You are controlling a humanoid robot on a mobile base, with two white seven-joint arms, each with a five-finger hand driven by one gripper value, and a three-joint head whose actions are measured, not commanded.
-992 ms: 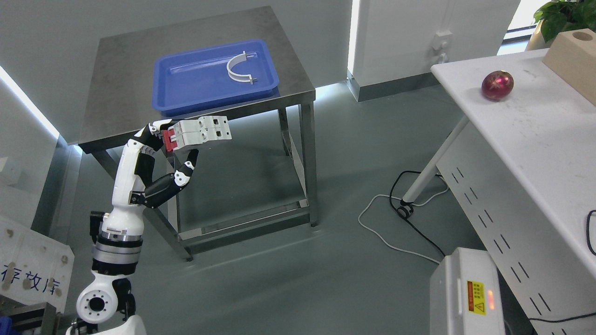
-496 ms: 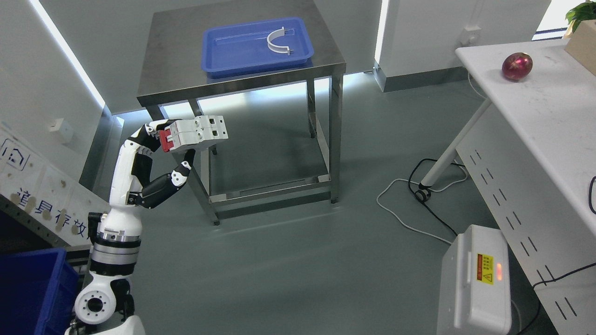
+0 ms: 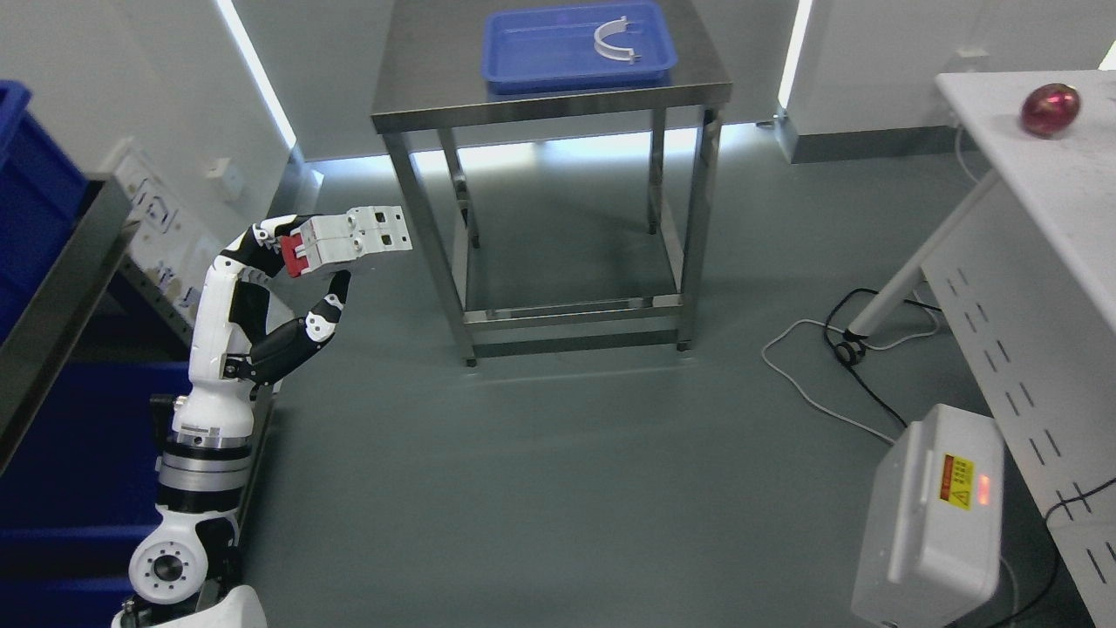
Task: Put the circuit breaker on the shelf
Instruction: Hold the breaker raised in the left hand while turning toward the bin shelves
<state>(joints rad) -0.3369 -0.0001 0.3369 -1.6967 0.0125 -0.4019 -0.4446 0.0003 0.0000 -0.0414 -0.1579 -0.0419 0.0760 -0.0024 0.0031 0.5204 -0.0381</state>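
Head view: left hand [image 3: 301,262] raised at the picture's left; right arm not seen.
Hand state: fingers curled around the circuit breaker [image 3: 349,242], thumb below it, holding it in the air.
Breaker position: red end sits within the hand, white body juts out to the right, roughly level, well clear of the steel desk [image 3: 418,100].
Shelf: dark shelf edge [image 3: 61,288] with blue bins [image 3: 26,201] at far left, beside the arm.
Risk: overhanging body could clip the shelf edge on approach and twist loose.
Risk: hold on one end only; breaker may tip or drop.

The left hand [image 3: 301,262] grips the circuit breaker [image 3: 347,241] (red end inward) at nine o'clock; steel table [image 3: 418,96] at twelve.
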